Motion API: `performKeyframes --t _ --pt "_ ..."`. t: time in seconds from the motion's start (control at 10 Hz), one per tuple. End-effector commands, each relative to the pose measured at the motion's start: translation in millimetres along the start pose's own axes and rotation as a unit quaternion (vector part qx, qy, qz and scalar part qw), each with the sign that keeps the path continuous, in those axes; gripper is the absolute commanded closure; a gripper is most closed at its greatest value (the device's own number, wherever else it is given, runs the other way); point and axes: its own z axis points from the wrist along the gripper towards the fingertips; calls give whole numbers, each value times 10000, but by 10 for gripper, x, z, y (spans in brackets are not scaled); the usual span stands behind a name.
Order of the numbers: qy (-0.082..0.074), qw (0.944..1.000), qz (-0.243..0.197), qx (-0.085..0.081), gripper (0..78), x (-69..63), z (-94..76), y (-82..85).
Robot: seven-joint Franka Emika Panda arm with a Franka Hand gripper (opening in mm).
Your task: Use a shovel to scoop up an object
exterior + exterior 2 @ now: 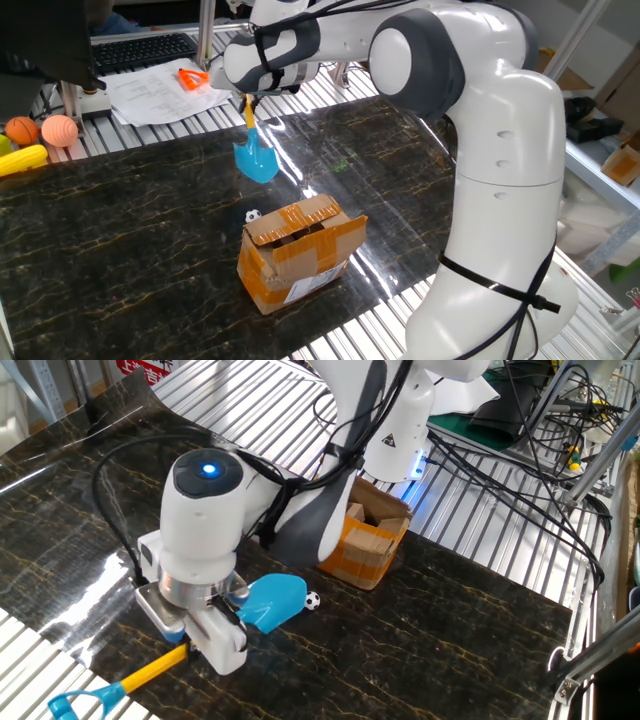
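The small white-and-black ball [313,600] lies on the dark table [450,630], a short gap away from the blue blade tip of the shovel [268,601]. The gripper [212,632] pinches the shovel's yellow shaft, blade ahead. A cardboard box [365,540] stands just beyond.

The arm [500,150] is glossy white with rounded, bulbous links and dark grey caps at the joints. A thin black cable [495,280] loops around its lower body. A round blue light [208,468] glows on top of the wrist, above a white gripper [215,635].
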Motion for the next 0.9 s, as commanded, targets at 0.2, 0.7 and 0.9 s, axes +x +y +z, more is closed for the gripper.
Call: performKeyframes --t 0.2,0.7,0.9 --pt "-378 9992 97 -121 763 75 -47 187" --pt "-657 9975 138 -212 763 130 35 302" --pt "-756 9967 169 -244 763 140 85 322"
